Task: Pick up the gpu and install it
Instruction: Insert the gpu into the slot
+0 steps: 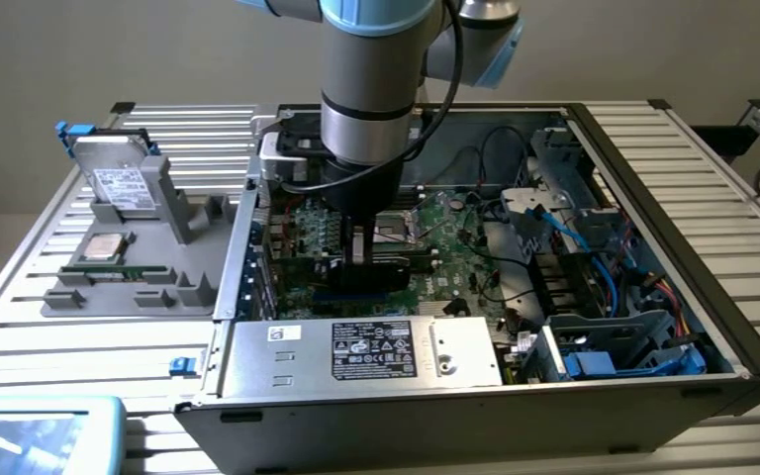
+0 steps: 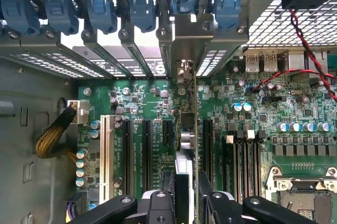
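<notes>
Gripper [image 2: 187,205] clamping gpu [image 2: 185,142] edge-on, fingers [image 2: 209,190] pressing on both its faces. Gpu standing upright over green motherboard [image 2: 253,129], running parallel to black expansion slots [image 2: 147,150] alongside. Metal bracket [image 2: 184,39] sitting among rear slot openings, close to row of blue retention clips [image 2: 100,10]. White PCI slot [image 2: 105,155] lying parallel, braided yellow cable [image 2: 52,137] curving beside it. Red-black wires [image 2: 303,50] trailing across rear ports [image 2: 263,61]. Seating depth not showing.

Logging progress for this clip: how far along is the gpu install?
Done: the gpu is off the tray and inside the case. In hand: the tool grips it on edge over the motherboard. Left: not yet released; full seating cannot be judged.
</notes>
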Action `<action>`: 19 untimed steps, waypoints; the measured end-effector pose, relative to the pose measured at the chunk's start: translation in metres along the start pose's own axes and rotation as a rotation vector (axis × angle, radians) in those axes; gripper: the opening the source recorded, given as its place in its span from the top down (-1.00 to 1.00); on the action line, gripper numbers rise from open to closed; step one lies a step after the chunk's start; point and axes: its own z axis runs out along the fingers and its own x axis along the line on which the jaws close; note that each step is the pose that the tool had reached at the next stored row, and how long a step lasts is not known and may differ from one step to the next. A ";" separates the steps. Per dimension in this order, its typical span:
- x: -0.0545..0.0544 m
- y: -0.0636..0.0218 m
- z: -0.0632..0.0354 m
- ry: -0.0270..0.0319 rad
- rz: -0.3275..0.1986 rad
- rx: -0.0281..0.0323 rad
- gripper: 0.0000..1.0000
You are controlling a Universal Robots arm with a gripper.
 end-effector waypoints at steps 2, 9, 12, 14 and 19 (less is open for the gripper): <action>0.000 0.0001 0.0004 0.0000 0.000 -0.0001 0.44; 0.000 0.0004 0.0007 0.0000 0.000 -0.0036 0.44; 0.000 0.0004 0.0008 0.0001 0.000 -0.0037 0.44; 0.000 0.0004 0.0008 0.0000 -0.001 -0.0037 0.44; 0.000 0.0003 0.0016 0.0005 -0.004 -0.0033 0.44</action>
